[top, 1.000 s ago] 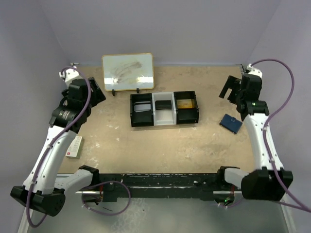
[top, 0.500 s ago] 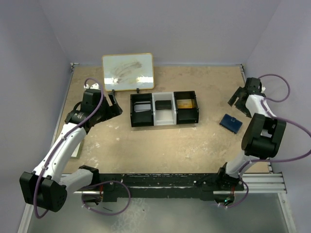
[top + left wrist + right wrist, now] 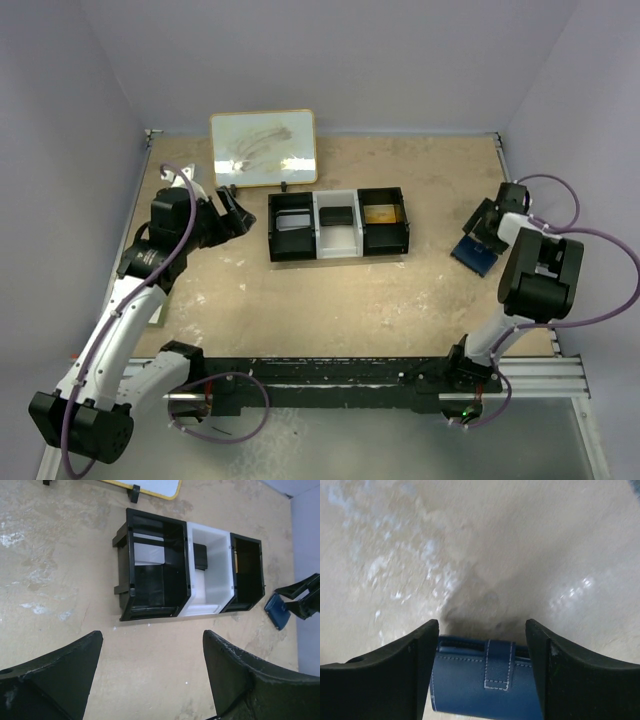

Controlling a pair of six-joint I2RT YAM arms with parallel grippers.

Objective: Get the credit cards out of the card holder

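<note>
Grasp step: your right gripper (image 3: pixel 482 625) straddles the holder (image 3: pixel 470 690), fingers spread; left gripper (image 3: pixel 152 637) hangs spread, empty. Next, close squarely on holder.

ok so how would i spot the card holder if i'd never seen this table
Find the black-and-white three-compartment tray in the middle, then look to its right. The card holder lies flat there between the open fingers of the right gripper. It is small, dark blue and stitched, with a strap tab, and is the only dark blue item there.
</note>
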